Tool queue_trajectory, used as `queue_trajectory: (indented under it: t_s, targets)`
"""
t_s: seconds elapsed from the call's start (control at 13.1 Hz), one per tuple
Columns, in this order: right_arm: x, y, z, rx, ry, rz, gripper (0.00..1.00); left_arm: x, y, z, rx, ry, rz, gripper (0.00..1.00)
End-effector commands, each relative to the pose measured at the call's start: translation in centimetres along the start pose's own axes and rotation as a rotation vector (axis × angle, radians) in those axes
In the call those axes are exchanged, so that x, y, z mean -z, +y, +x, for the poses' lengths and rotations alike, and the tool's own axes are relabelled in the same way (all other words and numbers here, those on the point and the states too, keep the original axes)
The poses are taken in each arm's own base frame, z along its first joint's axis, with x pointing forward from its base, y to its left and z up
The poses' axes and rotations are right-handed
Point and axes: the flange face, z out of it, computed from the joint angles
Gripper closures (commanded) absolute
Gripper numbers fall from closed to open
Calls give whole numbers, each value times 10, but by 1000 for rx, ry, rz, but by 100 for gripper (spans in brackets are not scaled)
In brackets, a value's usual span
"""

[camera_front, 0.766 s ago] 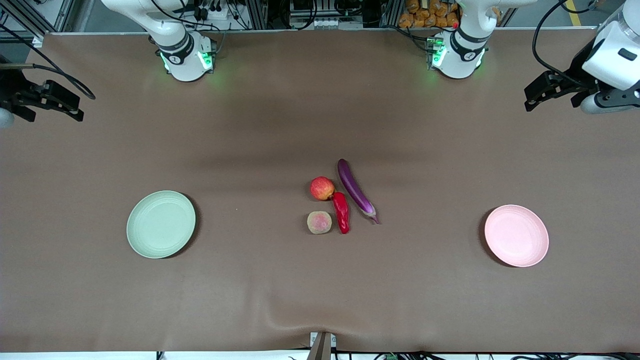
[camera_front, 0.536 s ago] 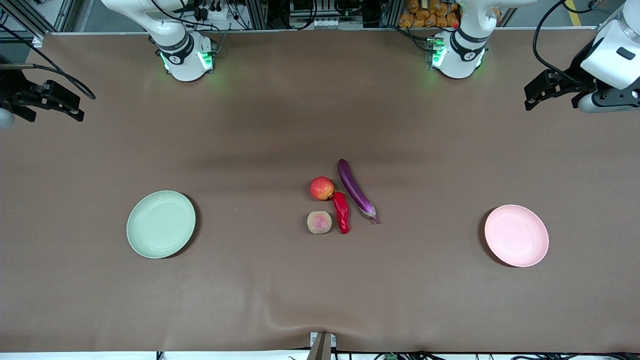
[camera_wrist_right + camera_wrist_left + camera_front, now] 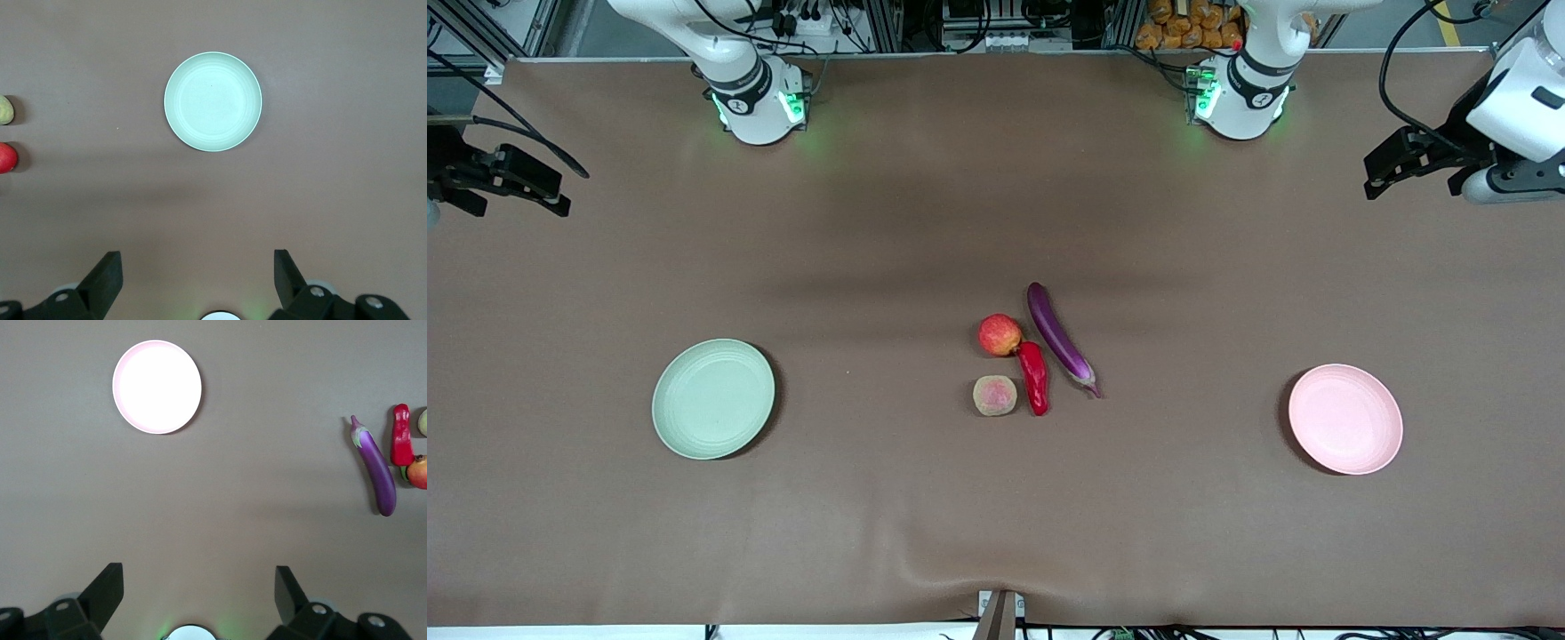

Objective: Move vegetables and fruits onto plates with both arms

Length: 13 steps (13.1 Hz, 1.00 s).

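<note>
Four items lie grouped mid-table: a red-yellow apple (image 3: 1000, 334), a red chili pepper (image 3: 1034, 377) touching it, a purple eggplant (image 3: 1059, 340) beside the chili, and a pinkish-tan peach (image 3: 995, 396) nearest the front camera. The pale green plate (image 3: 713, 398) sits toward the right arm's end, the pale pink plate (image 3: 1345, 419) toward the left arm's end; both hold nothing. My left gripper (image 3: 1373, 178) hangs open over bare cloth at its end. My right gripper (image 3: 551, 192) hangs open over its end. The left wrist view has the pink plate (image 3: 157, 387) and eggplant (image 3: 375, 477); the right wrist view has the green plate (image 3: 213, 101).
A brown cloth (image 3: 925, 516) covers the whole table, with a slight wrinkle at its front edge. The two arm bases (image 3: 758, 102) stand with green lights along the back edge, and cluttered racks lie past that edge.
Both grippers have drifted slightly outward toward their own ends of the table. The produce and the plates have not moved.
</note>
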Motion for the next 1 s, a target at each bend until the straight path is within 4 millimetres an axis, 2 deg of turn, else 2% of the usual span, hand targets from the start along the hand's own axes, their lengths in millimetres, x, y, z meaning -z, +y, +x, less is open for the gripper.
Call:
queue_trajectory:
  t_s: [0.0,0.61,0.92]
  targets:
    - [2,5,-10,6,0,22,0,4,8,0,-21,-4,11,0]
    - [2,11,-9,-6,-1,22,0,2,9,0,-18,-7,11,0]
    - [2,10,-9,-3,-1,22,0,-8,16,2,21,-26,10,0]
